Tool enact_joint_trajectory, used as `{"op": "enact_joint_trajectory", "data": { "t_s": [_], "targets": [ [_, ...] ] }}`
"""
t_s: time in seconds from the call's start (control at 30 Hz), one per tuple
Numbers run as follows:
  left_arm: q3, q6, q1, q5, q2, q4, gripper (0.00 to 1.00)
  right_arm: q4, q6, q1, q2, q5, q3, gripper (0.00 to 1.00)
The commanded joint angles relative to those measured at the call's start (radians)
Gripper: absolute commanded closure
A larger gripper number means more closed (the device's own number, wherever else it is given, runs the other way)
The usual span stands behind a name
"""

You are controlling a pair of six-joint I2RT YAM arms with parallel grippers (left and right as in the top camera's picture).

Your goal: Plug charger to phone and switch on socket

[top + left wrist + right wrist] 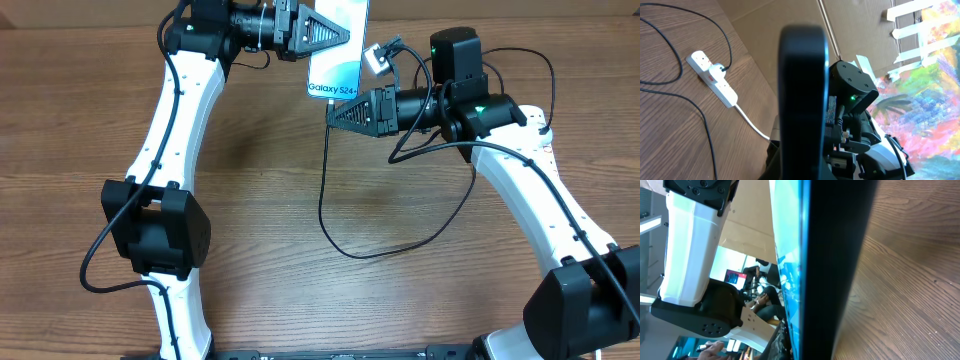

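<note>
Overhead, left gripper (318, 35): clamped on the phone (338, 60), held off the table (260, 200) at the far edge.
Overhead, right gripper (335, 112): tip at the phone's "Galaxy" end; grip cannot be told.
Overhead, charger (325, 200): drops from that tip and loops on the table.
Overhead, socket (377, 60): well to the right of the phone, partly hidden.
Left wrist, phone (802, 100): dark, upright, filling the centre.
Left wrist, socket (712, 77): flat on the table, charger (705, 120) plug in it.
Right wrist, phone (830, 255): edge-on, screen facing left.
</note>
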Motion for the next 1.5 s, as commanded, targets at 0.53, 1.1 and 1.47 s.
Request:
{"op": "enact_joint_trajectory", "data": {
  "t_s": [0.53,1.1,1.47],
  "targets": [
    [0.018,0.008,-0.008,0.067,-0.012,0.004,0.96,0.04,0.005,0.009,-0.031,-0.002,0.023,0.96],
    [0.018,-0.004,-0.008,0.105,-0.012,0.003,0.96,0.054,0.032,0.009,-0.031,0.025,0.023,0.96],
    [0.018,-0.01,-0.009,0.112,-0.012,0.003,0.96,0.063,0.076,0.009,-0.031,0.051,0.022,0.96]
  ]
}}
